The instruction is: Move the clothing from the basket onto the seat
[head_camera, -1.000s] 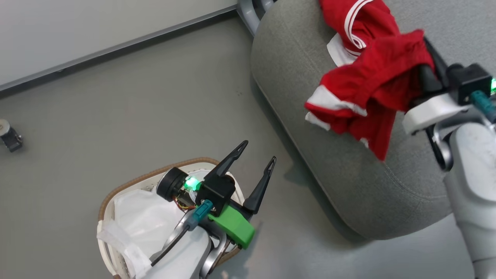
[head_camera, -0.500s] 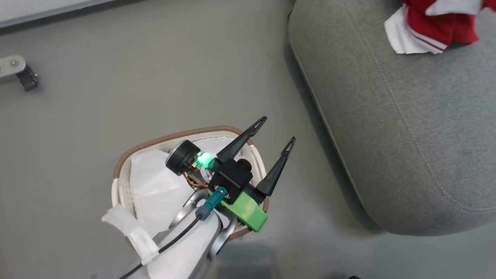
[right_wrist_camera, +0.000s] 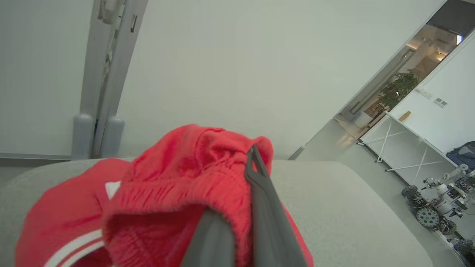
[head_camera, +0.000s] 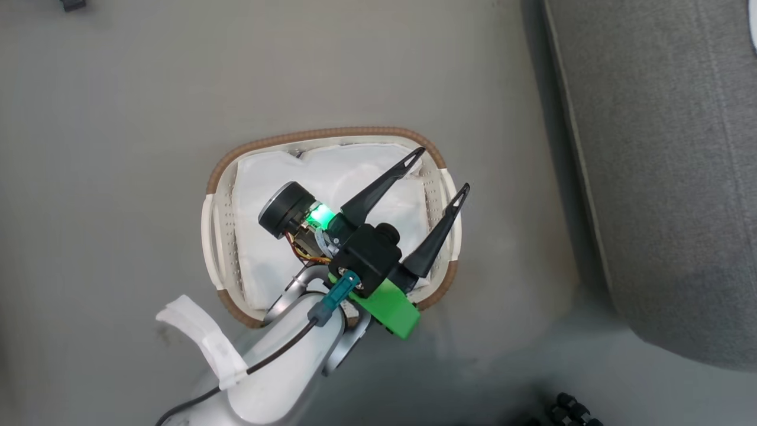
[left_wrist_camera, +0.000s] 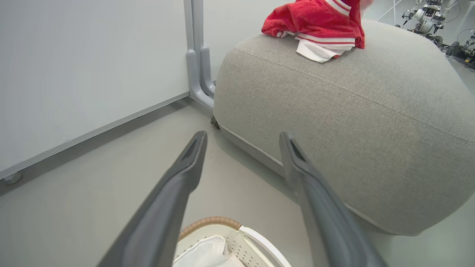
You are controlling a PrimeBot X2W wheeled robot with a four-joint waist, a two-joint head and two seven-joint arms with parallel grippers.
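On the grey floor (head_camera: 118, 177) beside the seat (head_camera: 662, 177), the basket (head_camera: 331, 131) holds nothing red. Only the white liner cloth (head_camera: 266, 189) shows inside it, so by my reading the emptying is done.

One red garment (left_wrist_camera: 308, 18), with white stripes at its hem, lies crumpled on top of the seat near its far edge. The second red garment (right_wrist_camera: 185, 178) is up over the seat too, but it is not let go. The right gripper (right_wrist_camera: 250, 159) has its two dark fingers pinched together on what looks like a gathered elastic waistband, and the cloth bunches around them. The striped garment lies just below and to the left in the right wrist view. I cannot tell whether the held piece rests on the cushion or hangs above it.

The left gripper (head_camera: 444, 168) hovers over the basket with its fingers spread wide and nothing between them, well apart from both garments.

What seems to remain is releasing the second garment onto the seat.
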